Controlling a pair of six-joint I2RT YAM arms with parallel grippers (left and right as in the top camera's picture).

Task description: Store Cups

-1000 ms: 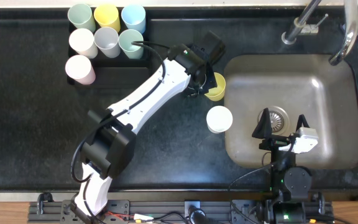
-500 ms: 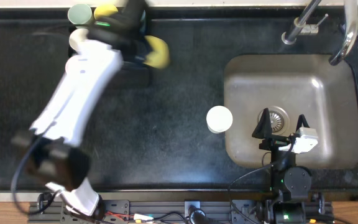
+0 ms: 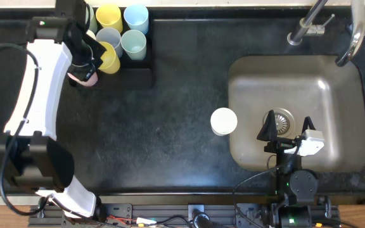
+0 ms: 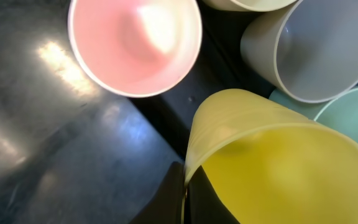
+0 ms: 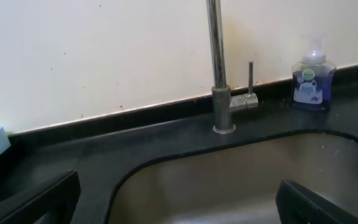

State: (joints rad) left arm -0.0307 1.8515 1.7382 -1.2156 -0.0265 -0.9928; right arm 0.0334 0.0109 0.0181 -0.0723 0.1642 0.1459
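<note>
Fingers of the left gripper (image 4: 184, 190) clamp the wall of a yellow plastic cup (image 4: 278, 162), holding it tilted above the middle of the black rectangular tray (image 3: 137, 77). Close around it are a pink plastic cup (image 4: 135, 43) at the tray's front-left corner, a grey plastic cup (image 4: 322, 50) and a mint-green plastic cup (image 4: 356, 118). 2 more stand along the tray's back edge: a second yellow cup (image 3: 108, 16) and a light-blue plastic cup (image 3: 135, 16). 1 white plastic cup (image 3: 224, 121) stands on the worktop well right of the tray. Farther right of the tray, the right gripper (image 3: 288, 126) hangs over the steel sink (image 3: 334, 82) with its fingers spread wide, empty.
</note>
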